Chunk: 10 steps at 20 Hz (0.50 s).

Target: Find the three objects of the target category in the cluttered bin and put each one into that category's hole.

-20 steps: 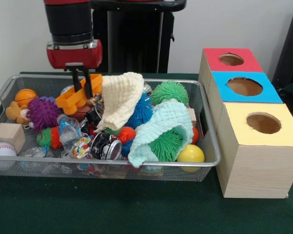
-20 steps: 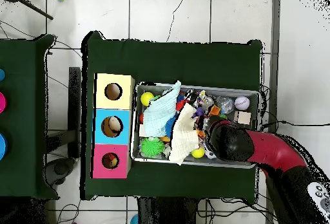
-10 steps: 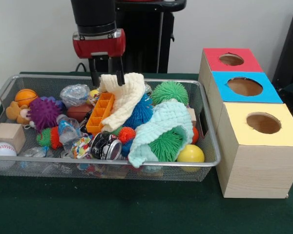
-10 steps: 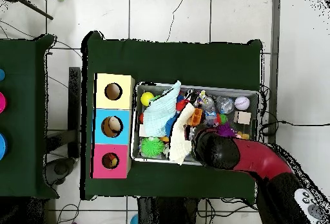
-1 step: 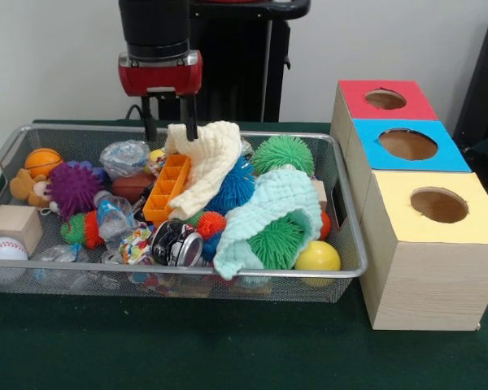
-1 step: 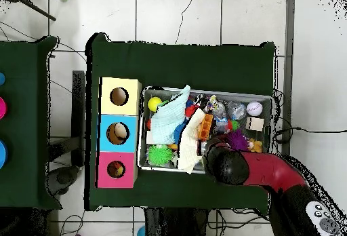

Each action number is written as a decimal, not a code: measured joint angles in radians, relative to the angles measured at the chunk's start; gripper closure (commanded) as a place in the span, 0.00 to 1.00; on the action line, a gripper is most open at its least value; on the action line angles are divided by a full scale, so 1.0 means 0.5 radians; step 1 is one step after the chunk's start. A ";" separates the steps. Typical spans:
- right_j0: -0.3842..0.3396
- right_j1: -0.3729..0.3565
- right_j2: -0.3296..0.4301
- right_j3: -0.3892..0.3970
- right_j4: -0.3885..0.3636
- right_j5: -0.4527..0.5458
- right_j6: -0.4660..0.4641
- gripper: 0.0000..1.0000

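The red and black arm's gripper (image 5: 169,122) hung at the upper left of the front view, above the far rim of the silver wire-mesh bin (image 5: 354,236), its two dark fingers (image 5: 150,122) spread apart with nothing between them. The right finger stood just beside the top edge of the cream knitted cloth (image 5: 205,162), which draped down over a blue spiky ball (image 5: 237,185). An orange plastic tray with square cells (image 5: 166,188) lay tilted just left of the cloth. Toward the centre right, a mint green knitted cloth (image 5: 264,215) covered part of a green spiky ball (image 5: 278,241); another green spiky ball (image 5: 284,153) sat behind it. At the right stood three wooden boxes with round holes, topped red (image 5: 385,99), blue (image 5: 407,145) and yellow (image 5: 437,205).
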 measured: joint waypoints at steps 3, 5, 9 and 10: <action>0.010 -0.015 -0.019 -0.022 -0.183 0.000 0.000 0.00; 0.007 -0.026 -0.020 -0.034 -0.298 0.000 0.000 0.00; -0.010 -0.045 -0.020 -0.060 -0.459 0.000 0.000 0.00; -0.016 -0.048 -0.020 -0.069 -0.489 0.000 0.000 0.00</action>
